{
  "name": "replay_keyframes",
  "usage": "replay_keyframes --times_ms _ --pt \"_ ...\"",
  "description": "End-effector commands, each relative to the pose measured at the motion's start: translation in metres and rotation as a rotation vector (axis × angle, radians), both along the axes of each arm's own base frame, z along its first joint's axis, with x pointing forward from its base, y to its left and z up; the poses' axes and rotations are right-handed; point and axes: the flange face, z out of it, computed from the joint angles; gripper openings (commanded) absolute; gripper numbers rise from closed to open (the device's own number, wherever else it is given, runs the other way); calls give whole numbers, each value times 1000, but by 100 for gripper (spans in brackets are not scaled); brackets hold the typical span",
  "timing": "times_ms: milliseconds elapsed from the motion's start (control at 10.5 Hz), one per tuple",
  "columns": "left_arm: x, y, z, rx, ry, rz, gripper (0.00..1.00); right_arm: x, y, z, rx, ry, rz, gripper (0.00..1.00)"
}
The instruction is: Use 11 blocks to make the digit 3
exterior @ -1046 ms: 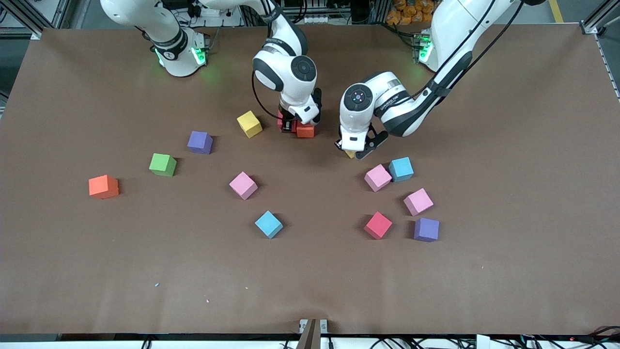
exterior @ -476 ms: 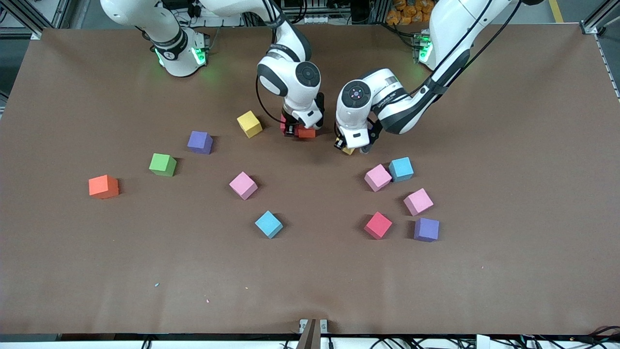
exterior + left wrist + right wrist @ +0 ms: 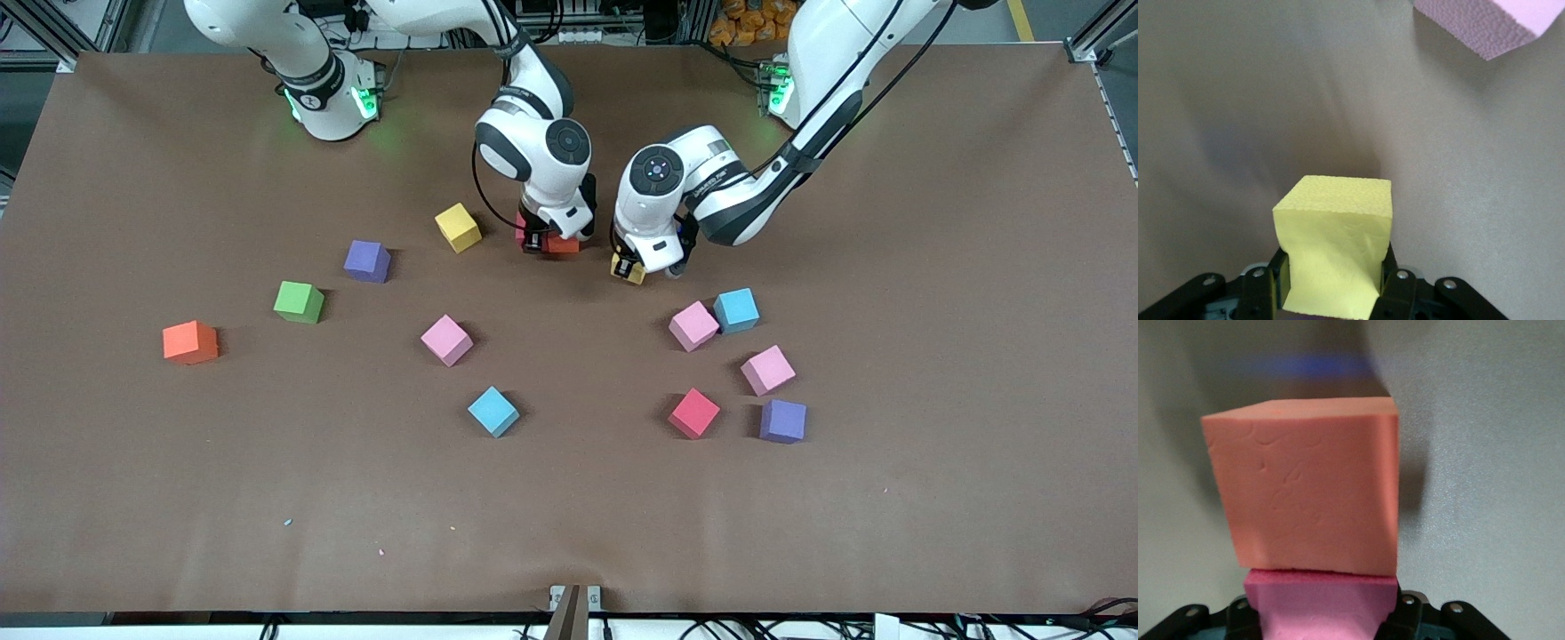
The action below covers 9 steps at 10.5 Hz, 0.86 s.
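Note:
My left gripper is shut on a yellow block, low over the table beside the right gripper. My right gripper is shut on a red block, which presses against an orange block down at the table. Loose blocks lie around: yellow, green, orange, pink and light blue toward the right arm's end. Pink, light blue, pink and red lie toward the left arm's end.
Two purple cubes lie among the blocks, one beside the green block and one beside the loose red block. The brown table stretches wide toward the front camera.
My left gripper has carried the yellow block a little closer to the right gripper and the orange block. The right gripper has barely shifted with its red block.

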Motion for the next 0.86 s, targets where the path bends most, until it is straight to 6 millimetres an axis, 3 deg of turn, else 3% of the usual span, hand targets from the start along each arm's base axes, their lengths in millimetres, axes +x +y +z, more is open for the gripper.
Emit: replay_keyframes --times_ms 0,380,476,666,761 --pt "-2 -2 1 -17 7 36 0 -1 8 4 -8 -22 11 100" --pt "-4 -10 5 -37 -4 101 0 -2 -1 62 -7 -15 -8 100" --pt "-5 -12 6 -49 -9 125 0 4 -16 69 -4 -16 -33 100" --pt "-8 -16 7 -45 -7 171 0 40 -69 75 -2 -2 -152 100" --pt "-17 -25 8 -49 -7 199 0 48 -87 77 -3 4 -189 100"
